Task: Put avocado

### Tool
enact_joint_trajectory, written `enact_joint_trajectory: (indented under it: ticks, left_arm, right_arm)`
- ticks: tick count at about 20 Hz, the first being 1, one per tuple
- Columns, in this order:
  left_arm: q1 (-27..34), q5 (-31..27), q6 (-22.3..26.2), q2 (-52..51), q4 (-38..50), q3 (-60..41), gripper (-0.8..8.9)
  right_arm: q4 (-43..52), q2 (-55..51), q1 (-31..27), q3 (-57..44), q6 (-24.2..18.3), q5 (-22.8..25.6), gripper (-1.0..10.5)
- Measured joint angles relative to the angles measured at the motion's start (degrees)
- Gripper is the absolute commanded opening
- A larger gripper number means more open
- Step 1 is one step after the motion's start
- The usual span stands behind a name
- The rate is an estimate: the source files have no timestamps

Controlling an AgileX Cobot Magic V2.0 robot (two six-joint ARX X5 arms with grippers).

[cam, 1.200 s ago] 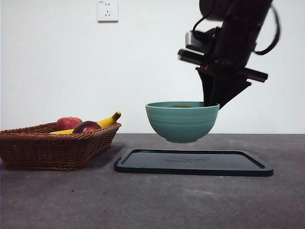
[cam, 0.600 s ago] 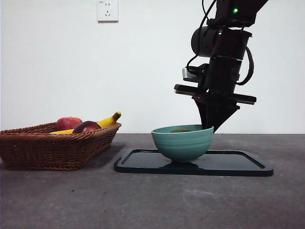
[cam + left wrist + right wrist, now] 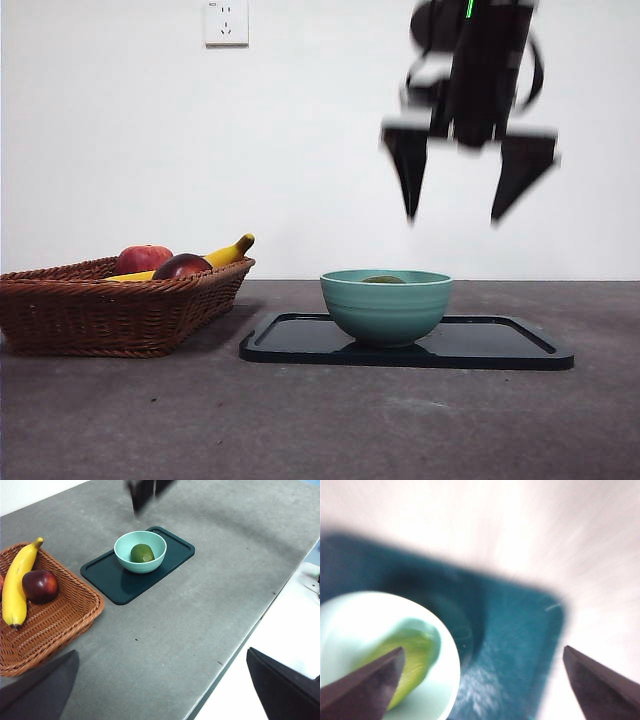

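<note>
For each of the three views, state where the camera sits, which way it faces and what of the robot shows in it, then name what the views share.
Front view: low at table height, looking level across at the bowl on the tray; the right gripper hangs open above it.
Left wrist view: high, looking down over the table; the left gripper shows open at the bottom edge.
Right wrist view: close above the bowl, looking down, blurred; own jaws apart.
Shared: all show the bowl, tray and avocado; front and left wrist views share the basket.

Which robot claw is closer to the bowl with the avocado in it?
The right claw: it hangs open just above the bowl holding the avocado. The left claw waits far off, across the table.
</note>
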Motion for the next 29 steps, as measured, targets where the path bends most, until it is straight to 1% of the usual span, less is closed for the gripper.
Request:
enact_joint_trajectory:
  ticks: [1,3,4,7,8,10,12,14,18,21,24,26,29]
  left_arm:
    - [0.00,0.00,0.00,0.00,-0.22,0.00,5.63]
    - [0.00,0.00,0.00,0.00,-0.31,0.00,5.63]
    - [0.00,0.00,0.00,0.00,-0.31,0.00,5.63]
    - [0.00,0.00,0.00,0.00,-0.31,0.00,5.63]
    - [0.00,0.00,-0.02,0.00,-0.31,0.00,5.63]
    - [0.00,0.00,-0.02,0.00,-0.31,0.00,5.63]
    - [0.00,0.00,-0.04,0.00,-0.31,0.00,5.63]
    - [0.00,0.00,-0.04,0.00,-0.31,0.00,5.63]
    - [0.00,-0.02,-0.04,0.00,-0.28,0.00,5.63]
    - [0.00,0.00,-0.04,0.00,-0.28,0.00,5.63]
    - [0.00,-0.02,-0.24,0.00,-0.24,0.00,5.63]
    - [0.00,0.00,-0.24,0.00,1.27,0.00,5.62]
    - [0.00,-0.02,-0.59,0.00,2.84,0.00,5.62]
  right_arm:
    - [-1.16,-4.24,0.11,1.38,0.02,0.68,5.9]
    - [-6.21,-12.07,1.60,1.40,-0.13,1.51,6.0]
    - [-9.31,-14.99,2.97,1.40,-0.48,3.50,6.0]
    - [-19.04,-23.61,6.64,1.29,-1.81,11.72,6.0]
    - [-20.74,-26.53,7.34,0.90,-2.03,13.33,6.0]
    - [-20.41,-34.36,8.68,-2.27,-2.14,14.01,6.0]
    - [-19.78,-43.01,10.49,-7.96,-2.16,14.08,6.0]
    - [-19.52,-52.59,12.92,-15.04,-2.14,13.49,6.0]
    - [-20.92,-71.56,15.21,-27.67,-1.66,6.80,6.0]
    - [-22.51,-82.90,15.21,-32.96,-1.44,3.63,6.0]
    - [-22.60,-87.93,15.21,-33.88,-1.40,1.33,6.0]
    - [-22.60,-88.67,15.21,-33.90,-1.25,-0.07,6.0]
    - [-22.60,-88.56,15.21,-34.01,-1.07,-0.15,6.0]
